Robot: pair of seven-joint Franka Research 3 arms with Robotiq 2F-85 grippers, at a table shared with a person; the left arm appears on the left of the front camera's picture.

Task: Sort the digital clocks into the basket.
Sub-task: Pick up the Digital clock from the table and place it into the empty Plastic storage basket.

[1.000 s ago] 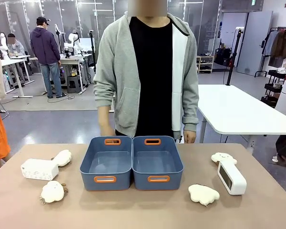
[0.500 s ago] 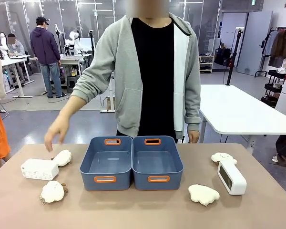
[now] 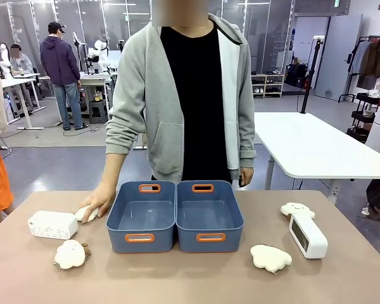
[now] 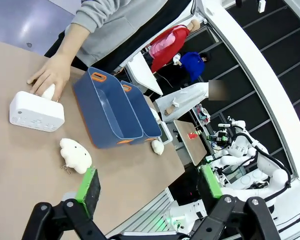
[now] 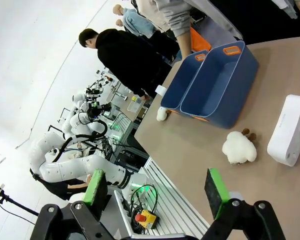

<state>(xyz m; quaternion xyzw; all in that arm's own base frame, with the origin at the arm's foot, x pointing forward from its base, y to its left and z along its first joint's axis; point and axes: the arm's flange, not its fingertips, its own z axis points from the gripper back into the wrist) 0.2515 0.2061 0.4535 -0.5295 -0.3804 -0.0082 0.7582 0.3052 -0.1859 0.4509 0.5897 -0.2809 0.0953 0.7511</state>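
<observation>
**Movement at left; sorting not begun**

Since the earlier frame the person's hand [image 3: 96, 206] has dropped onto a cream plush toy [image 3: 82, 215], just beside the left white rounded plastic digital clock [image 3: 52, 224]. The right digital clock [image 3: 308, 235] lies on the table [image 3: 190, 278], right of two blue plastic baskets [image 3: 121, 240]. Left gripper [image 4: 149, 183] and right gripper [image 5: 156, 190]: both spread wide, empty.

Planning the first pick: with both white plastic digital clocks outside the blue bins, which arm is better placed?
Right, probably. The open right gripper looks toward the white rounded plastic clock lying unobstructed, while the person's hand rests on a cream plush toy right beside the left-side clock.
</observation>
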